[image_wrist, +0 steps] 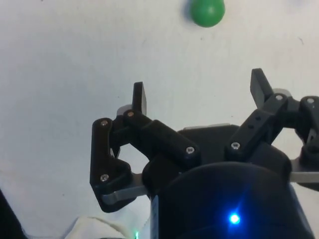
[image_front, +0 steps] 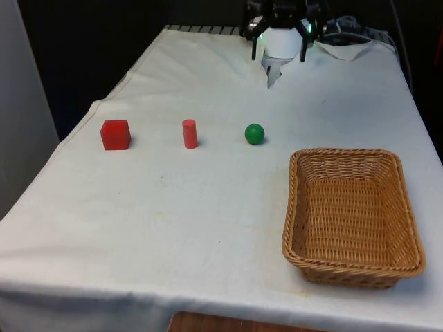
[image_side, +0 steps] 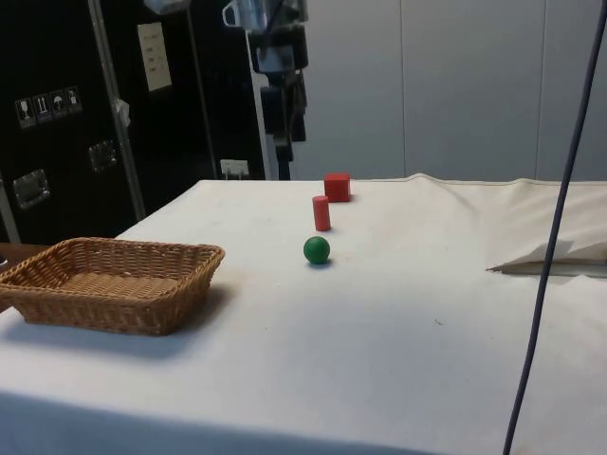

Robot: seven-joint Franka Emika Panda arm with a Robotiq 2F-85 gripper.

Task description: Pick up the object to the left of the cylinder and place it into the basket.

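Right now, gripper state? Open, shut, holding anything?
Gripper: open, fingers spread wide with nothing between them, above bare cloth, the green ball well beyond its fingertips.

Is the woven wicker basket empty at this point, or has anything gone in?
Empty. The woven wicker basket shows only its bare weave inside, and the red cube, red cylinder and green ball sit on the white cloth.

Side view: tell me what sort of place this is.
Probably a lab bench: a table under white cloth, dark cabinets behind, and test props laid out, namely a cube, cylinder, ball and basket.
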